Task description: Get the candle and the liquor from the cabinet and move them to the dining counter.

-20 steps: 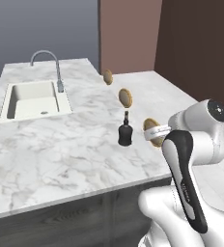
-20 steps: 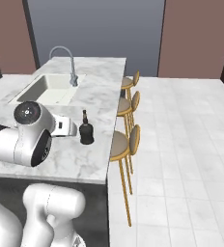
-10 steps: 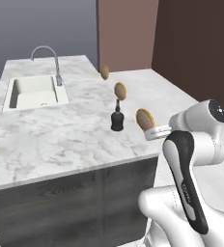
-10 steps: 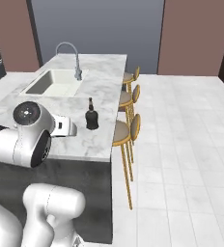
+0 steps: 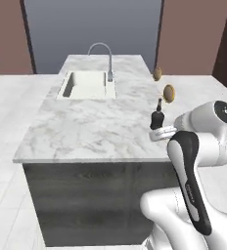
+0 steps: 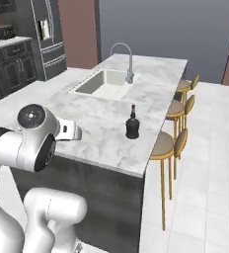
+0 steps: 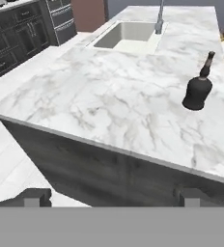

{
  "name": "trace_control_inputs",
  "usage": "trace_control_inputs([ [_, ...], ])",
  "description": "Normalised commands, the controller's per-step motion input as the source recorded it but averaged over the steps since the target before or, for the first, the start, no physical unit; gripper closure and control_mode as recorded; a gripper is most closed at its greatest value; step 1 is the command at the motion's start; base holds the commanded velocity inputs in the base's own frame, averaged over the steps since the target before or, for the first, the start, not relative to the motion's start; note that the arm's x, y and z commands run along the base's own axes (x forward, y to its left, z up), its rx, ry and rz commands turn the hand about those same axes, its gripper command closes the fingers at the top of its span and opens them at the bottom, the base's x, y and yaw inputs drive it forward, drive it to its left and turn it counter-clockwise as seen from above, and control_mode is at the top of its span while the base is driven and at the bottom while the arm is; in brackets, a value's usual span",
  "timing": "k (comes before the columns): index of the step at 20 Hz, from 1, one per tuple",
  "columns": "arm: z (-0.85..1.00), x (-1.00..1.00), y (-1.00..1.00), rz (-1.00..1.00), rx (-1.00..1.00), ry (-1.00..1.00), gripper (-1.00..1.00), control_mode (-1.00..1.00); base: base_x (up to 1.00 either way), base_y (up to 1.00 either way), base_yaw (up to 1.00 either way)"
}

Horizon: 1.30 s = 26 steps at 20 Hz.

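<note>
the liquor (image 7: 198,89) stood upright on the marble desk (image 7: 109,106), near the long edge by the stools (image 6: 167,144) and well apart from the sink (image 6: 105,83) and its curved faucet (image 6: 124,58). nothing touched it; it sat on its own wide base, which is why it looked steady with no support. that spot suited a set-down from the stool side, close to the edge yet with bare marble all round it.

the robot's fingers (image 7: 111,197) were spread as wide as they go and pinched nothing. in the hand view the two dark tips rose far apart at the bottom, pointed across the near corner of the desk, with the bottle off to one side and well beyond them. the arm (image 5: 193,161) was folded back low beside the desk rather than reaching over it.

judging from this, the bottle's half of the job looked done. no candle could be seen on the desk, so that one was probably left to fetch from the cabinet.
</note>
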Motion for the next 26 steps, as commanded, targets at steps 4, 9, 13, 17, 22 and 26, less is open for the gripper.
trace_control_inputs([
  [4, 0.00, 0.00, 0.00, 0.00, 0.00, 0.00, -1.00, 1.00, 0.04, 0.21, 0.69],
  [9, 0.00, 0.00, 0.00, 0.00, 0.00, 0.00, -1.00, 1.00, 0.04, 0.21, 0.72],
  [13, 0.00, 0.00, 0.00, 0.00, 0.00, 0.00, -1.00, 1.00, 0.06, 0.15, 0.71],
  [17, 0.00, 0.00, 0.00, 0.00, 0.00, 0.00, -1.00, 1.00, 0.15, 0.12, 0.67],
  [22, 0.00, 0.00, 0.00, 0.00, 0.00, 0.00, -1.00, 1.00, 0.31, 0.09, 0.56],
  [26, 0.00, 0.00, 0.00, 0.00, 0.00, 0.00, -1.00, 1.00, 0.45, 0.09, 0.51],
])
